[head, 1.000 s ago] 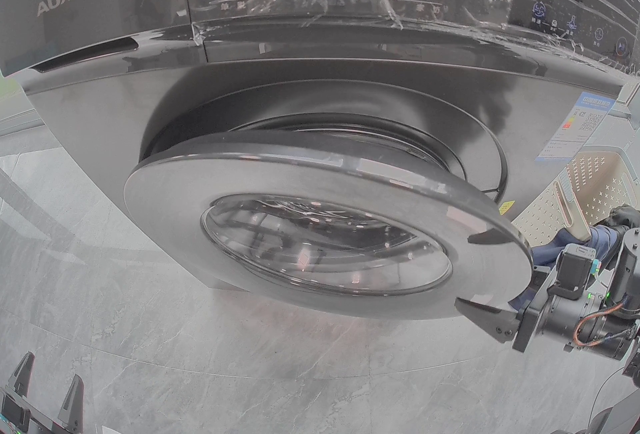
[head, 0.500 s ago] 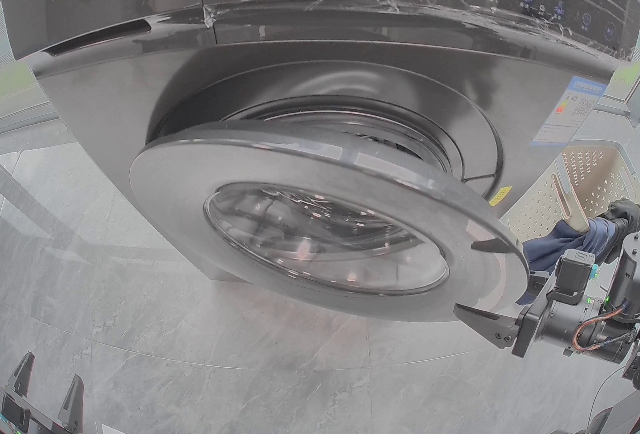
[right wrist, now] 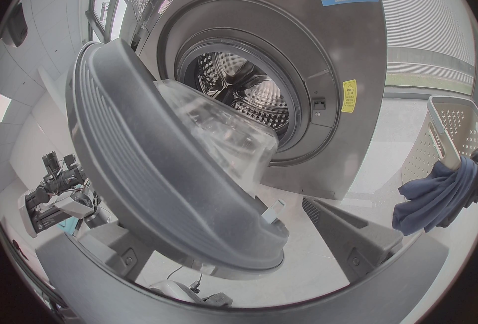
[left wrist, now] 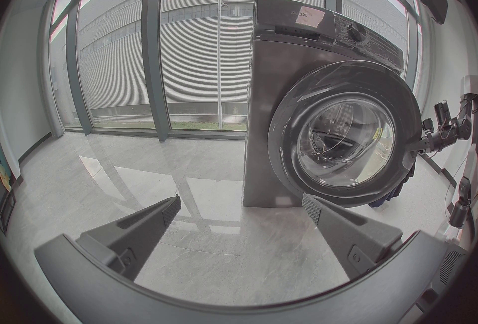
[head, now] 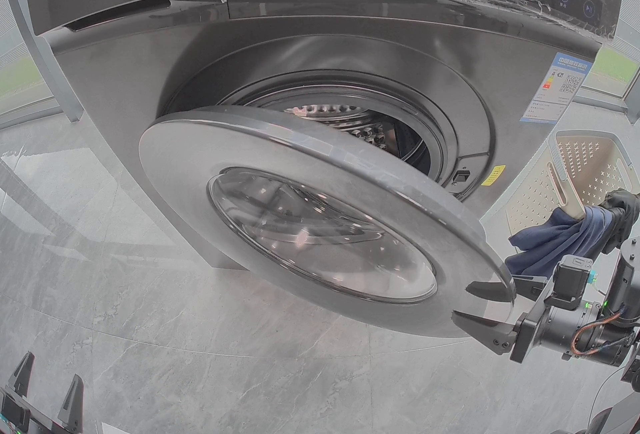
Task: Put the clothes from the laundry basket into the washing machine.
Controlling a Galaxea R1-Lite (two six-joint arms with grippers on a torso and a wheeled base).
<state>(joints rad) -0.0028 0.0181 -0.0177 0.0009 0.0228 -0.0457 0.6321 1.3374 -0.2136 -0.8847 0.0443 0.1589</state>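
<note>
The grey washing machine [head: 320,49] stands with its round door [head: 313,222] swung partly open, showing the steel drum [head: 363,125]. My right gripper [head: 490,301] is at the door's free edge, open, with the rim between its fingers. In the right wrist view the door [right wrist: 164,165] lies across the right gripper [right wrist: 219,225] and the drum [right wrist: 239,86] sits behind it. A blue garment [head: 557,242] hangs over the rim of the cream laundry basket [head: 593,169], right of the machine. My left gripper [head: 47,385] is low at the near left, open and holding nothing.
A dark garment [head: 623,212] lies on the basket rim beside the blue one. Polished grey floor [head: 167,335] spreads in front of and left of the machine. Tall windows [left wrist: 149,41] stand behind the machine in the left wrist view.
The door has swung further open, baring more of the drum, with my right gripper staying at its edge. The head view has shifted, showing more of the basket. The left arm has moved slightly.
</note>
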